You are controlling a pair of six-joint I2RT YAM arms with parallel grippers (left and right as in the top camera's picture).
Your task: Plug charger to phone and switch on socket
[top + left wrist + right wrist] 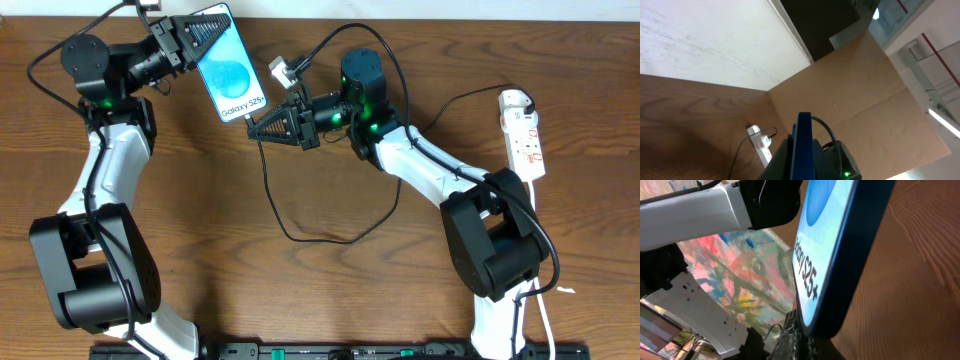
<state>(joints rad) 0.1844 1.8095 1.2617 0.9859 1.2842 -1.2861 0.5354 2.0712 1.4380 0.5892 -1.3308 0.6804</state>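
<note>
My left gripper [205, 32] is shut on the top end of the phone [232, 70], holding it tilted above the table's back left with its blue-and-white screen lit. In the left wrist view the phone [804, 142] shows edge-on between my fingers. My right gripper [255, 127] is shut on the charger's plug end, pressed against the phone's lower edge. The plug tip itself is hidden. In the right wrist view the phone [840, 255] fills the middle of the frame above my right gripper [810, 345]. The charger cable [300, 236] loops across the table. The socket [525, 135] lies at the far right.
The socket [761, 145] also shows past the phone in the left wrist view, with a black cable running to it. Its white cord [540, 300] trails toward the front edge beside the right arm's base. My right gripper's small white camera sits near the phone.
</note>
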